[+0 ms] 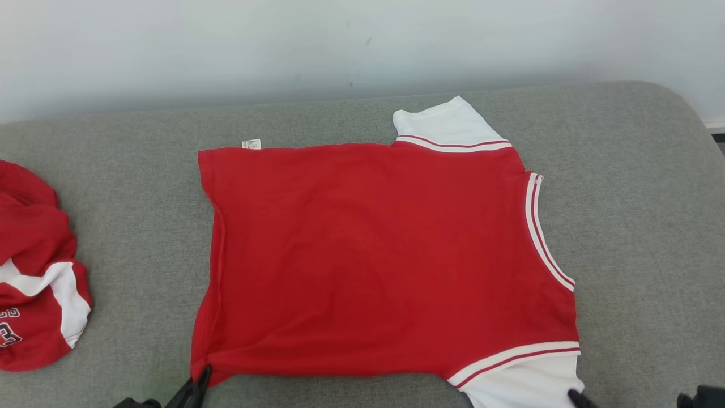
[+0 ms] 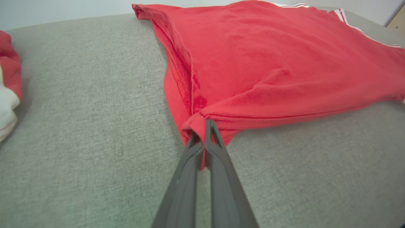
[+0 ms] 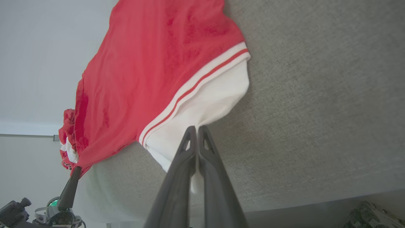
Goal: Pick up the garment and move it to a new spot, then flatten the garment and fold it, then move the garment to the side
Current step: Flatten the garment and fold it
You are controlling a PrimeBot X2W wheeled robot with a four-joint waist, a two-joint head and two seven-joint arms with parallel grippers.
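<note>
The garment (image 1: 379,255) is a red shirt with white, red-striped sleeves, spread flat on the grey cushion (image 1: 113,198). My left gripper (image 1: 199,378) is shut on its near-left hem corner, and the red cloth bunches at the tips (image 2: 202,126). My right gripper (image 1: 578,398) is shut on the near white sleeve (image 3: 208,101), with white cloth pinched between its fingers (image 3: 196,129). The far sleeve (image 1: 442,124) lies flat near the wall. The right wrist view also shows the left gripper (image 3: 76,171) at the hem corner.
A second red and white garment (image 1: 34,272) lies crumpled at the cushion's left edge (image 2: 8,79). A pale wall (image 1: 340,45) runs behind the cushion. Bare grey cushion lies to the right of the shirt (image 1: 640,226) and between the two garments.
</note>
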